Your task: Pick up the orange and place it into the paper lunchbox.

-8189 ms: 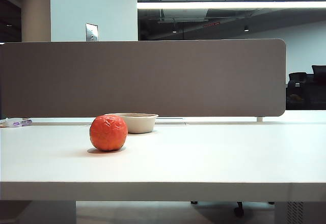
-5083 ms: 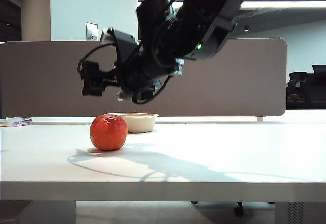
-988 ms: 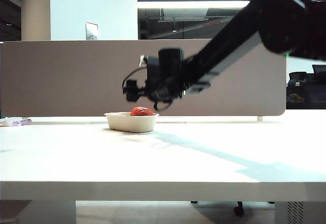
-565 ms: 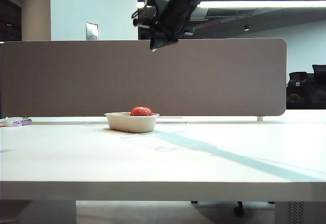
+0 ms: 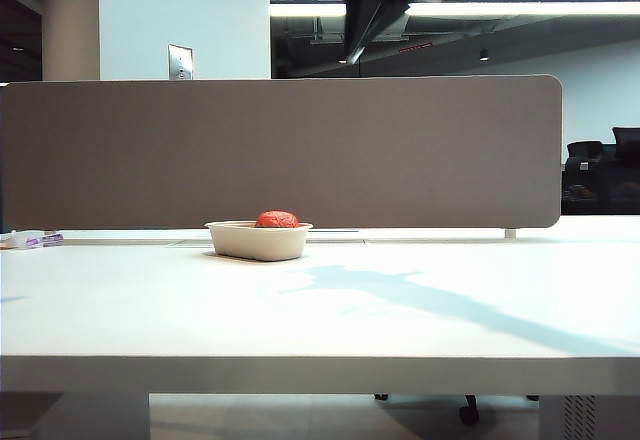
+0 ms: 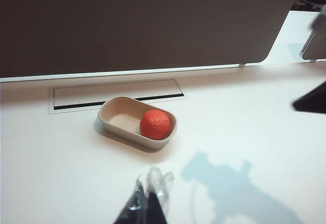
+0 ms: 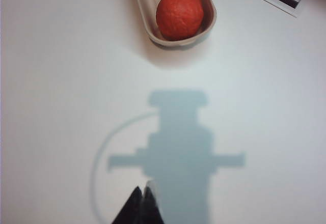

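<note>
Orange sits at lunchbox's 3 o'clock end, both grippers (left, right) pressed together, empty, well clear above surface; only risk: off-centre fruit rolling.

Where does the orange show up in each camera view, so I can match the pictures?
Exterior view: the orange peeks above the paper lunchbox rim, left of centre.
Left wrist view: orange sits in one end of the lunchbox, mid-frame.
Right wrist view: orange in the lunchbox, near the picture's upper edge.
Shared landmark: the lunchbox itself.
</note>
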You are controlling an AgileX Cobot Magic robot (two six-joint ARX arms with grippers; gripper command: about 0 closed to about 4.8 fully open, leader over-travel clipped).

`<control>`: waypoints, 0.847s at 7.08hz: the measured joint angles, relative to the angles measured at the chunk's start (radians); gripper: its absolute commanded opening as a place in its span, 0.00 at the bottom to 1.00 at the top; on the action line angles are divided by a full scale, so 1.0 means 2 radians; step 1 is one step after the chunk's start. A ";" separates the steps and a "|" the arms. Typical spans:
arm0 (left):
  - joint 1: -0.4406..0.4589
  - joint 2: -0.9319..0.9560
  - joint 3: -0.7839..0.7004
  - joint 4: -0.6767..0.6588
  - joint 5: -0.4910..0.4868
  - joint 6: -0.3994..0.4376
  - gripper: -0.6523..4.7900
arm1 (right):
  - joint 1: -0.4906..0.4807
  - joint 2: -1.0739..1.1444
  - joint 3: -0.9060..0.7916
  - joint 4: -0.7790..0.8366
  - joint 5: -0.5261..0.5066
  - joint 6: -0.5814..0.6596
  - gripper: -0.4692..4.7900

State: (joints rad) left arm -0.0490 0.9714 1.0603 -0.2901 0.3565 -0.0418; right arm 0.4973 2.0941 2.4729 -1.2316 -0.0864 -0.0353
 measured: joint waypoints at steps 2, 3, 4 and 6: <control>-0.146 -0.071 -0.135 0.069 -0.077 0.034 0.11 | 0.000 -0.292 -0.217 -0.074 0.020 -0.026 0.08; -0.146 -0.082 -0.155 0.083 -0.078 0.034 0.11 | 0.000 -0.316 -0.251 -0.061 0.020 -0.026 0.08; -0.146 -0.094 -0.175 0.095 -0.077 0.034 0.11 | 0.000 -0.339 -0.283 -0.045 0.020 -0.026 0.08; -0.146 -0.114 -0.204 0.111 -0.077 0.034 0.11 | 0.000 -0.394 -0.357 -0.007 0.021 -0.026 0.08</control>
State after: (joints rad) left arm -0.3416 0.7425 0.6525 -0.0681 0.2028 0.0261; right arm 0.4973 1.3056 1.7592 -1.2461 -0.0452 -0.0875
